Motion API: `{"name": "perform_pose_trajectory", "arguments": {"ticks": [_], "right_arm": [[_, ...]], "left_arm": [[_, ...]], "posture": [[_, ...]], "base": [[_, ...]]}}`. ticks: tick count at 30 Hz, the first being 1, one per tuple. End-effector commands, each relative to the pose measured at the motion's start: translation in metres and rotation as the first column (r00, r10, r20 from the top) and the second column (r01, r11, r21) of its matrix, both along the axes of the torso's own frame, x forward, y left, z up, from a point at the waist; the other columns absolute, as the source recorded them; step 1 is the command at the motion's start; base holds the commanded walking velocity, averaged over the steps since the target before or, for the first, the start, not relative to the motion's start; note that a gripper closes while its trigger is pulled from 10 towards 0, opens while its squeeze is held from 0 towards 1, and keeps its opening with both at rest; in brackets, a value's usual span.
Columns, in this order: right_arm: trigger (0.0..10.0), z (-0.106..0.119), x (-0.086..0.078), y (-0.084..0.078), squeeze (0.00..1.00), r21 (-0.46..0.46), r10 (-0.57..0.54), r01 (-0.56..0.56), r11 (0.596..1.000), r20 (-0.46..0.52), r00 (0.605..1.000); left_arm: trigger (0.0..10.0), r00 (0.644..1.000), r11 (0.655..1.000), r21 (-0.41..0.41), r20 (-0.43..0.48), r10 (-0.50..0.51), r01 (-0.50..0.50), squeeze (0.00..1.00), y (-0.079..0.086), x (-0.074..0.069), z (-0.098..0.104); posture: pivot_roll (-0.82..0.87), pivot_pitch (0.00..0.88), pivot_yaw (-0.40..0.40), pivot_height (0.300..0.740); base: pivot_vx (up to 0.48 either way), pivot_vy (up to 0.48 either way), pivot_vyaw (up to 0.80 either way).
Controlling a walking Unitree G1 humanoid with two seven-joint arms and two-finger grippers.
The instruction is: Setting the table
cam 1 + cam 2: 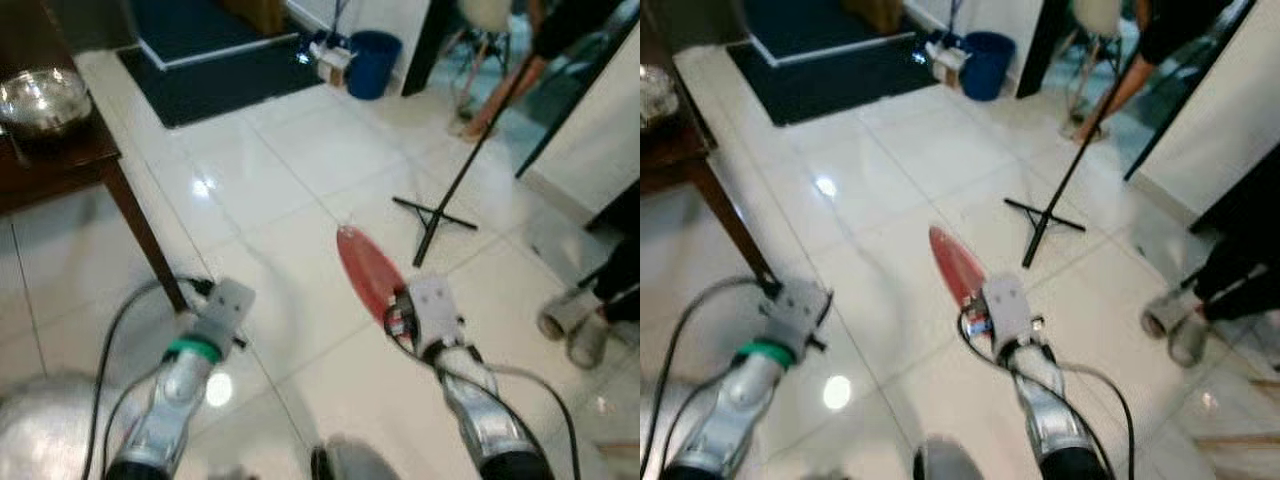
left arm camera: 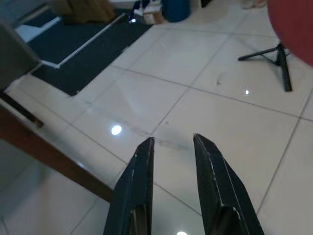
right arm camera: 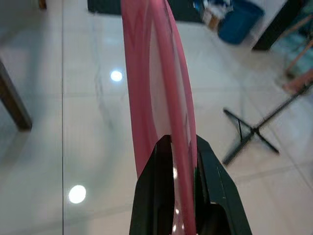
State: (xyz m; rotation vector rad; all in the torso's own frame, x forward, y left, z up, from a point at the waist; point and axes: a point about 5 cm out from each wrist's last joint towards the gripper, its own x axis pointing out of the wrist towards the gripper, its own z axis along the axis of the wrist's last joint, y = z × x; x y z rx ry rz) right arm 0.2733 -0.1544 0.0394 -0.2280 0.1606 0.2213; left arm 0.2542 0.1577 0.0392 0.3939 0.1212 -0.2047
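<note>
In the head camera's left eye view, a red plate [image 1: 368, 270] is held edge-on above the white tiled floor [image 1: 290, 190] by the right gripper [image 1: 398, 318], whose fingers are largely hidden behind the wrist housing. The left gripper [image 1: 215, 290] is carried beside it at the end of its silver arm, its fingers hidden from this angle. A dark wooden table [image 1: 60, 165] is cut off at the frame's left edge, with a shiny metal bowl [image 1: 42, 100] seen on it. A black tripod stand [image 1: 440, 210] is set on the tiles ahead, a blue bin [image 1: 372, 62] farther back beside a dark mat [image 1: 215, 70]. A person's shoes [image 1: 575, 320] are blurred at the right edge.

In the right eye view, the same scene is shown softly blurred; another person's leg [image 1: 1120, 85] is seen near the stand's top, the body cut off.

In the left wrist view, the two black fingers [image 2: 139, 191] are seen slightly apart with nothing between them, over bare tile; the table's edge is cropped.

In the right wrist view, the plate's rim is clamped between the two black fingers [image 3: 212, 191], the plate's far end cut off by the frame.
</note>
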Motion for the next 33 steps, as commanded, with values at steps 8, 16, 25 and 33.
{"name": "perform_pose_trajectory", "arguments": {"ticks": [8,16,25,33], "right_arm": [[10.0,-0.0050,-0.0039,0.0024,0.00,0.010,-0.005,0.005,1.000,-0.012,1.000],[10.0,-0.0048,-0.0034,0.0007,0.00,0.008,-0.016,0.016,1.000,-0.007,1.000],[10.0,-0.0051,-0.0037,0.0006,0.00,0.007,-0.017,0.017,1.000,-0.007,1.000],[10.0,-0.0057,-0.0042,0.0005,0.00,0.006,-0.020,0.020,1.000,-0.006,1.000]], "left_arm": [[10.0,1.000,1.000,0.005,-0.020,-0.004,0.004,0.00,0.0001,-0.0010,-0.0050],[10.0,1.000,1.000,0.004,-0.016,-0.010,0.010,0.00,-0.0010,-0.0001,-0.0047],[10.0,1.000,1.000,0.004,-0.014,-0.017,0.017,0.00,-0.0019,0.0000,-0.0046],[10.0,1.000,1.000,0.004,-0.012,-0.023,0.023,0.00,-0.0026,0.0003,-0.0045]], "posture": [[-0.15,0.000,0.011,0.740],[-0.15,0.000,0.011,0.740],[-0.15,0.000,0.013,0.740],[-0.15,0.000,0.014,0.740]], "base": [[0.480,0.000,0.00],[0.480,0.000,0.00],[0.480,0.000,0.00],[0.480,0.000,0.00]]}}
